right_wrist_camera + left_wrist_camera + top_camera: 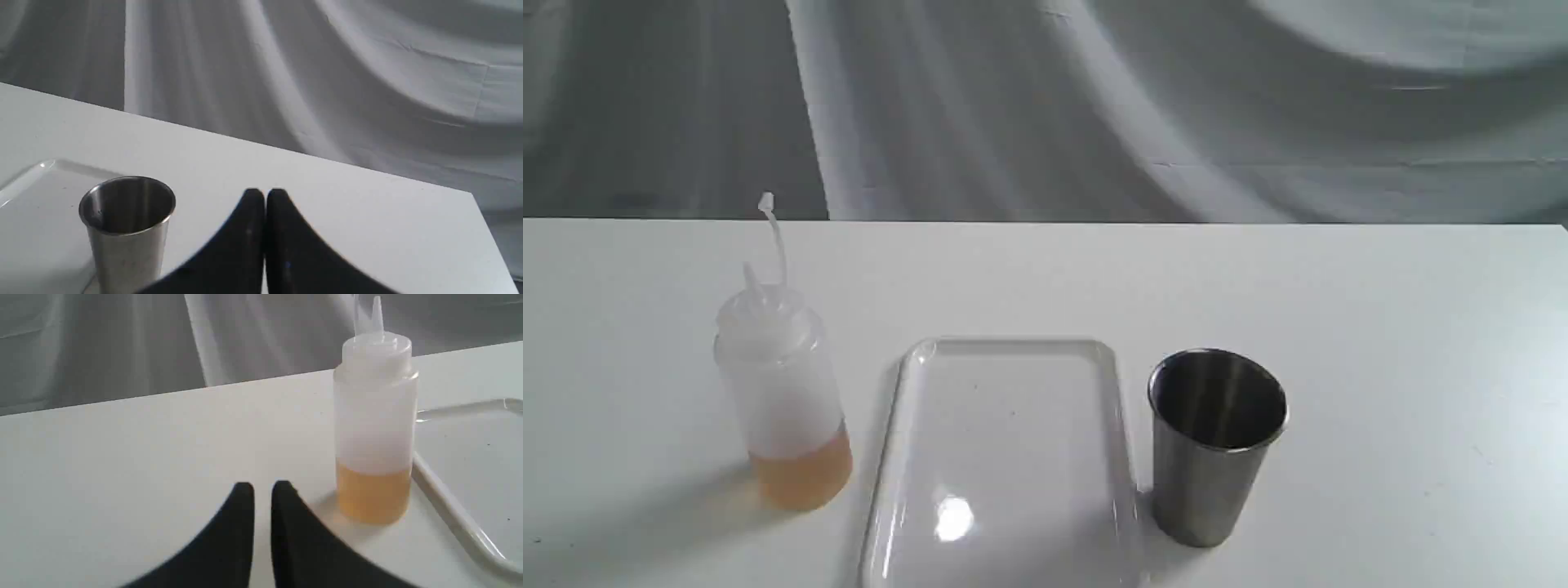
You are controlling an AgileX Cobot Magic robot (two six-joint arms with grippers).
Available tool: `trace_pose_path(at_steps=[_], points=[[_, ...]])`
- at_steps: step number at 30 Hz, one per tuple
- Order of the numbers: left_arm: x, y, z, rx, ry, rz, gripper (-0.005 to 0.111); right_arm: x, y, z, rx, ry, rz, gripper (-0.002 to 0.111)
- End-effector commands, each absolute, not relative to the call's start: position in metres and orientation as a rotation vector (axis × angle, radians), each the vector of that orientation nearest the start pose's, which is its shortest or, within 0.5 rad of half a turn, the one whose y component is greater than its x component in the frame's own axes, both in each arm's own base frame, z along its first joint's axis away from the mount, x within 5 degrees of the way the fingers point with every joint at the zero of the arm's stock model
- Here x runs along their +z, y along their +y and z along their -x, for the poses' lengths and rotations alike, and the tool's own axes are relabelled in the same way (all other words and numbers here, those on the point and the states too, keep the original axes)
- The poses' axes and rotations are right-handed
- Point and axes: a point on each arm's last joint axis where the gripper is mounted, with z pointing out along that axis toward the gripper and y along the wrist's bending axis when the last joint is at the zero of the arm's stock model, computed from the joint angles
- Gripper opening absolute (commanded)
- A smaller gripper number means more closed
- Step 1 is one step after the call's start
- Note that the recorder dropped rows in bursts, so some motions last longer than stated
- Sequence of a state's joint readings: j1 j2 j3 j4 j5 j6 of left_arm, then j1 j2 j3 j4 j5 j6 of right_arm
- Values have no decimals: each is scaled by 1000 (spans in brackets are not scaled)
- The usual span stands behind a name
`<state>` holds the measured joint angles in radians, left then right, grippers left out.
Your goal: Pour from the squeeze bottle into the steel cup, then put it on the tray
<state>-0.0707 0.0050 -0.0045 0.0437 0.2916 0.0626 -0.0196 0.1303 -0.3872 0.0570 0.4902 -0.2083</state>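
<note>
- While nothing is yet being held, the task is sitting at its first step, the approach to the squeeze bottle (pixel 783 392); pouring and placing are both waiting.
- The left fingers (pixel 245 510) are standing drawn almost together with only a thin slit between them, gripping nothing. They are hovering well above the level of the bottle's base, apart from it, on the side away from the tray (pixel 449 516).
- The right fingers (pixel 249 224) are pressing tip to tip, closed on nothing, and hanging high above the table, well away from the steel cup (pixel 126 232).
- The bottle is standing upright on the tabletop (pixel 1380 327), just beside one long edge of the tray and not on it. The cup is standing upright just beside the opposite edge, so the tray is lying between the two.
- Judgement: the next move is calling for the left fingers to widen enough to span the bottle's body, then close on it at mid-height. The soft wall is likely to give, so a hard pinch is risking an early squirt.
- The bottle is showing as a translucent whitish cylinder, with amber liquid filling roughly its lowest third. The pointed nozzle is standing uncapped, and the cap is riding on its thin strap above it.
</note>
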Motion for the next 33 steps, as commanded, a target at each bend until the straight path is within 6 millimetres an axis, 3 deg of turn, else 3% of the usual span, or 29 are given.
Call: trace_pose_path(at_steps=[1, 13, 17, 21, 27, 33], points=[[187, -3, -55, 32, 1762, -147, 8, 309, 2, -57, -92, 1778, 141, 0], [187, -3, -55, 32, 1762, -147, 8, 390, 3, -110, 102, 1823, -69, 0], [187, -3, -55, 32, 1762, -147, 8, 420, 3, -120, 84, 1774, -41, 0], [187, -3, -55, 32, 1762, -147, 8, 448, 10, -131, 56, 1727, 98, 0], [187, -3, -55, 32, 1762, -147, 8, 469, 38, -153, 102, 1698, 300, 0], [187, -3, -55, 32, 1762, -147, 8, 462, 98, -189, 310, 1656, 432, 0]])
